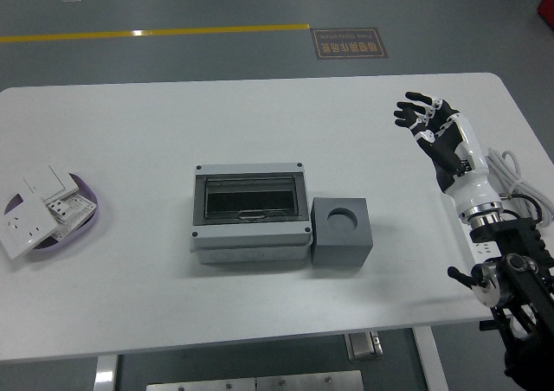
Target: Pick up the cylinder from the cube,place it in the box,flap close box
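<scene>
White tabletop (130,322) on grey floor (216,2); the box (250,213) looks closed, perhaps; right hand (437,133) spread, empty.

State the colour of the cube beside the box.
The cube is dark grey with a round hole in its top, clearest in the head view.

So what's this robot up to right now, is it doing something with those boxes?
Nothing is being handled at this moment. The robot's right hand is raised over the right side of the white table, fingers spread and holding nothing. In the middle sits a grey box with its clear lid shut, and touching its right side is a dark grey cube whose round hole looks empty. A purple dish of white switches sits at the left edge.
</scene>
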Motion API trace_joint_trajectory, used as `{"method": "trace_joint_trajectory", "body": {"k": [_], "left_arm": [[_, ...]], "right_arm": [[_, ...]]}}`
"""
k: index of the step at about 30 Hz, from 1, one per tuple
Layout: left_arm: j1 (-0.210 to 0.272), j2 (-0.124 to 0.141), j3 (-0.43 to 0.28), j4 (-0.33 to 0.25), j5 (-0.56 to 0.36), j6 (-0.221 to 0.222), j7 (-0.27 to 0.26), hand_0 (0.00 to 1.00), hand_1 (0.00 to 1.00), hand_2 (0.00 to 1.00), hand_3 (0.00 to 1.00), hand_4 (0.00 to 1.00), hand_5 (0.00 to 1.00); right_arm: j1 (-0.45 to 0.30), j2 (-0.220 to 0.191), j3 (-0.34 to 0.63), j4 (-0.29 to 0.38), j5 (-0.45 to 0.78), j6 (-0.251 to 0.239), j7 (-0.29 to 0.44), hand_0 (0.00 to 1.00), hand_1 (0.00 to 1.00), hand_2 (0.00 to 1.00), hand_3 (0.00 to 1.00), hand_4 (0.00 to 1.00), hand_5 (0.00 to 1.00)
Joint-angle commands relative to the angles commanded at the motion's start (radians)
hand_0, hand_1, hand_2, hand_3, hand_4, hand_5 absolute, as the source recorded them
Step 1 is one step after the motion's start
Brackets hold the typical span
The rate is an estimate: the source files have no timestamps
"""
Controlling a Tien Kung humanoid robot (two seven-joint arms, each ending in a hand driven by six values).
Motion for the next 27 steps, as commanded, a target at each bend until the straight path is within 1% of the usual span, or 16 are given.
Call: {"method": "trace_joint_trajectory", "body": {"k": [2,3,8,9,11,19,23,27], "left_arm": [[-0.003,0.004,0.002,0.000,0.001,-0.001,-0.001,0.638,0.663,0.575,0.639,0.728,0.280],[-0.004,0.006,0.003,0.000,0.001,-0.001,-0.002,0.638,0.663,0.575,0.638,0.728,0.280],[-0.004,0.014,-0.002,0.000,0.013,-0.003,0.001,0.638,0.663,0.575,0.638,0.728,0.280],[-0.004,0.015,-0.004,0.000,0.015,-0.003,0.001,0.638,0.663,0.575,0.637,0.728,0.280],[-0.005,0.016,-0.004,0.000,0.018,-0.005,0.000,0.638,0.663,0.575,0.637,0.728,0.280],[-0.006,0.010,-0.003,0.000,0.017,-0.005,0.001,0.638,0.663,0.575,0.638,0.729,0.281],[-0.008,0.006,-0.001,0.000,0.012,-0.004,0.001,0.639,0.663,0.576,0.638,0.729,0.282],[-0.006,0.000,0.002,0.000,-0.003,0.000,-0.001,0.638,0.663,0.576,0.638,0.729,0.282]], "right_arm": [[-0.002,0.001,-0.007,-0.007,0.002,-0.004,0.003,0.702,0.663,0.642,0.659,0.763,0.298],[-0.003,0.002,-0.010,-0.009,0.003,-0.005,0.005,0.706,0.662,0.636,0.653,0.753,0.273],[-0.004,0.007,-0.029,-0.022,0.008,-0.007,0.010,0.706,0.662,0.636,0.653,0.753,0.273],[-0.004,0.008,-0.031,-0.025,0.008,-0.007,0.010,0.708,0.662,0.639,0.663,0.751,0.257],[-0.002,0.009,-0.035,-0.031,0.012,-0.008,0.011,0.708,0.662,0.639,0.663,0.751,0.257],[-0.004,0.003,-0.064,-0.046,0.043,-0.025,0.030,0.710,0.663,0.644,0.662,0.748,0.254],[0.000,0.004,-0.069,-0.040,0.031,-0.033,0.034,0.709,0.661,0.644,0.653,0.747,0.253],[0.005,-0.005,-0.064,-0.036,0.019,-0.038,0.035,0.712,0.653,0.639,0.648,0.749,0.246]]}}
